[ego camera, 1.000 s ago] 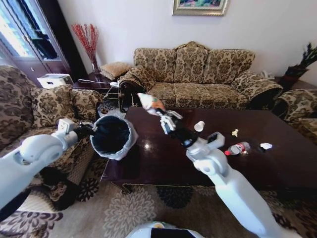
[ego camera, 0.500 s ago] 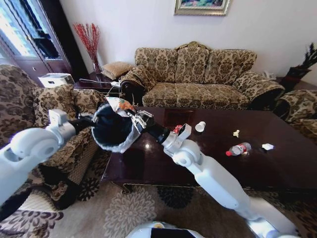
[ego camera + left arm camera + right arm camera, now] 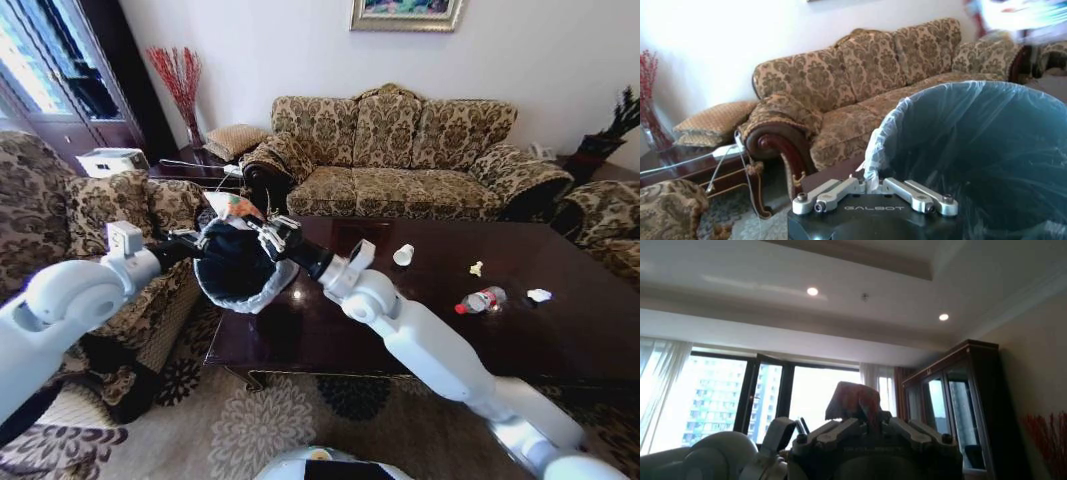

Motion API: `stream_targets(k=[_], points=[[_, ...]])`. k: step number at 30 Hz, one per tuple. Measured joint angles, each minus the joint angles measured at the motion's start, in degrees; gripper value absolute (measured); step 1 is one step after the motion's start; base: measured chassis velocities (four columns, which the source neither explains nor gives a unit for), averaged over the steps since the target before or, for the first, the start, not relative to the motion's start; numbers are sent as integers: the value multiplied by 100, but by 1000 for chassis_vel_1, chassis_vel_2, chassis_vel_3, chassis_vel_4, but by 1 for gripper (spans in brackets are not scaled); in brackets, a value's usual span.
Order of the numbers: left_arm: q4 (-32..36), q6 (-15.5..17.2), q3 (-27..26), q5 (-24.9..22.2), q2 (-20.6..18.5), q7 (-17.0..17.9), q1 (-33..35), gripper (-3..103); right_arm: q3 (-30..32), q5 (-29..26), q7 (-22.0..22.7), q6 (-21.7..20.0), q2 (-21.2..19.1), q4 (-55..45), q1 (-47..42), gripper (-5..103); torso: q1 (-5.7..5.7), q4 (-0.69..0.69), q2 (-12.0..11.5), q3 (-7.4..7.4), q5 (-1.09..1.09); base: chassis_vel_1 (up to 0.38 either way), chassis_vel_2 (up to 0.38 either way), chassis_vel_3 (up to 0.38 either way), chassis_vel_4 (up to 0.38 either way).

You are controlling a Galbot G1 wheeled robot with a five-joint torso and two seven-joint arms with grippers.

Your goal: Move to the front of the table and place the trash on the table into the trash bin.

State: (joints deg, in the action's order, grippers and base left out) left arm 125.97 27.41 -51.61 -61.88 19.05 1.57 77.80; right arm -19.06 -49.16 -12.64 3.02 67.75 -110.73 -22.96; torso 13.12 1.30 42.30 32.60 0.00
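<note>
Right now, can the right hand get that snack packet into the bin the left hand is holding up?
Probably yes. The right hand holds the snack packet right over the far rim of the bin, which the left hand grips and tilts toward it. The bin's mouth looks open, with nothing between them.

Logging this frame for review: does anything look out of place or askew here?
The round black trash bin with white liner is off the floor, tilted, held at its rim by the left gripper beside the dark glossy wooden table. The right gripper holds a colourful snack packet above it.
</note>
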Motion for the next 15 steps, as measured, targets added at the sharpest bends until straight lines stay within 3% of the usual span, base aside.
stream_targets(k=[10,15], points=[[-51,24,-49,-33,-25,-6,2,1,-52,160,12,-57,-98,-50,-91,1,0,-1,0,0,1,0,0,0,0],[-79,24,-61,-67,-31,-8,-13,1,-4,155,19,-98,-183,-138,-136,9,0,-1,0,0,1,0,0,0,0]])
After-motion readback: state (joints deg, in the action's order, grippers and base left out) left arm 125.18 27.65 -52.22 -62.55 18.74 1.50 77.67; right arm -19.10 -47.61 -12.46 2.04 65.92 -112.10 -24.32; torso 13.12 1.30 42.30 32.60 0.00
